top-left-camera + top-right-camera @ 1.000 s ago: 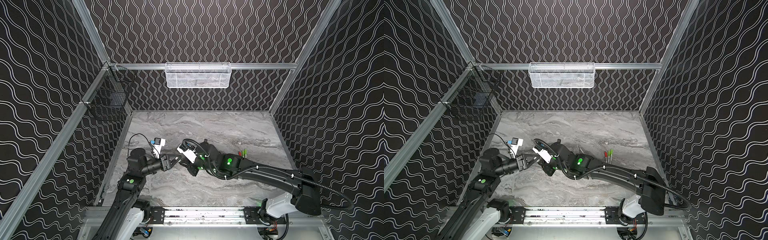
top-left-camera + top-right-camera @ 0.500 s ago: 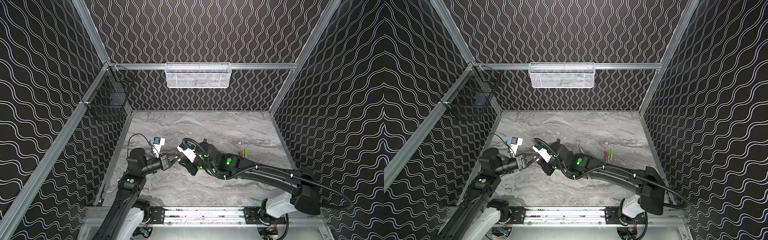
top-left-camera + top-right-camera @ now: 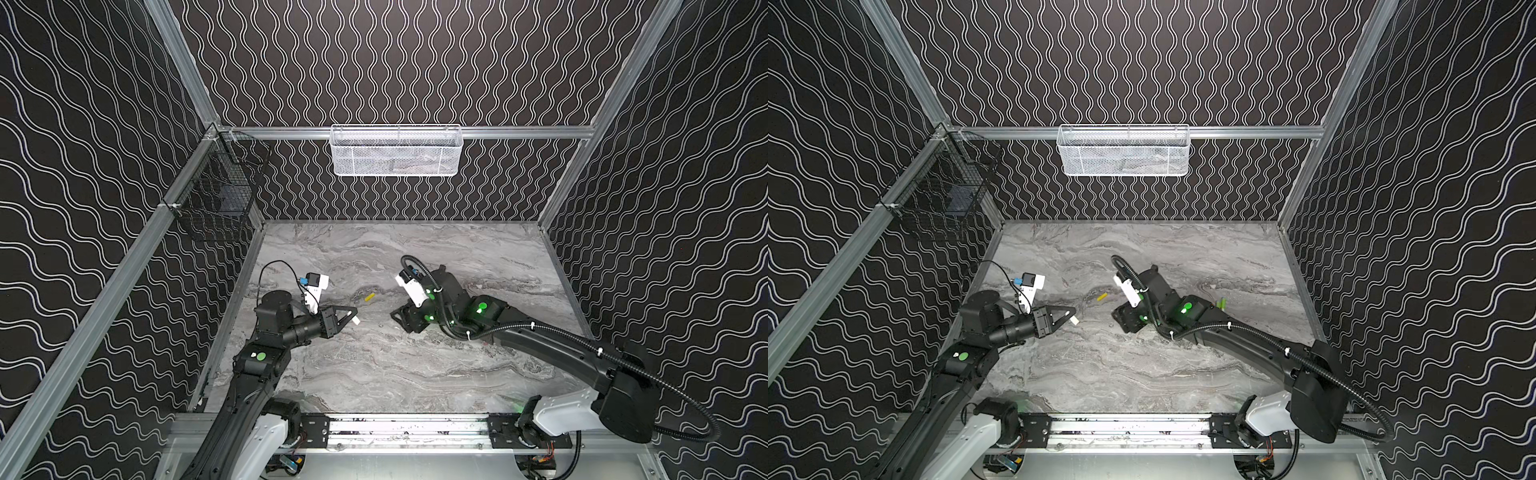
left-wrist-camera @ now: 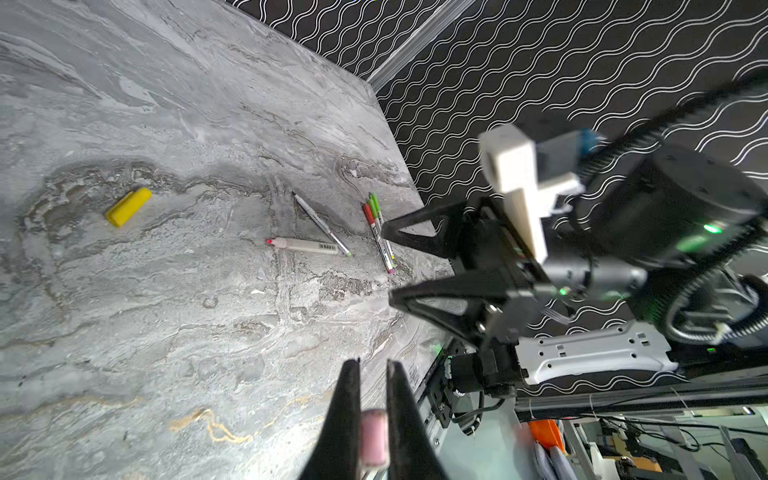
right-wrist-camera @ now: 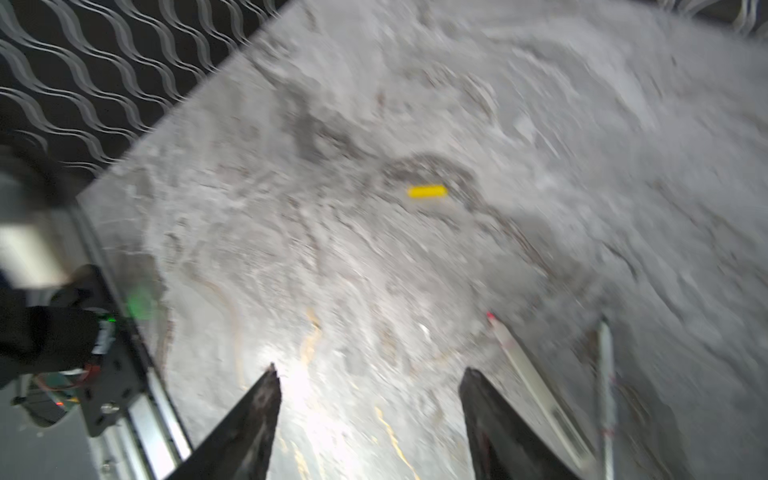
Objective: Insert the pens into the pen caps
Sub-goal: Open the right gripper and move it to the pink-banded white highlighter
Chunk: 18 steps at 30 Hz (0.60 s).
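While the left gripper (image 4: 372, 362) pinches a pale cap (image 4: 374, 432), the right gripper (image 5: 370, 370) gapes empty beside the red-tipped pen (image 4: 305, 245), probably its next grasp. In a top view, a yellow cap (image 3: 369, 296) lies at its 10 o'clock.

- Grey marble tabletop (image 3: 374, 374) w/ gold veins nr front.
- White mesh basket (image 3: 395, 156) on back rail (image 3: 519, 132), centre.
- Black wire basket (image 3: 216, 195) on wall to my left.
- Wavy-line black walls (image 3: 415, 62) all round.
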Motion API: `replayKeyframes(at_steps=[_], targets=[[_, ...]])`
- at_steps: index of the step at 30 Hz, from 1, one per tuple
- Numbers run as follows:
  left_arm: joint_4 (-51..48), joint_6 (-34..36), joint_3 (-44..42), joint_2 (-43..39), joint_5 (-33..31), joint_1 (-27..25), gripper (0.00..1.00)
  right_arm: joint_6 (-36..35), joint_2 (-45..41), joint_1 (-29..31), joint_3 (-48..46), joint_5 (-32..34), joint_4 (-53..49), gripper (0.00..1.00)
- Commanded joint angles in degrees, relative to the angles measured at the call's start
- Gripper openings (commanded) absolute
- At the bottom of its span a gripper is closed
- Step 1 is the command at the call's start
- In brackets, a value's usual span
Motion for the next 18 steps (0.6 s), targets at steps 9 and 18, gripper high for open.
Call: replayKeyframes(at_steps=[9, 18], targets=[[-6.33, 6.59, 5.75, -0.15, 7.72, 0.15, 0.0, -6.6, 13.16, -7.0, 3.88, -1.07, -13.72, 0.75], [-8.11, 9.02, 7.44, -0.62, 12.22, 0.15, 0.0, -11.47, 21.89, -10.89, 7.91, -2.47, -13.81, 0.75]])
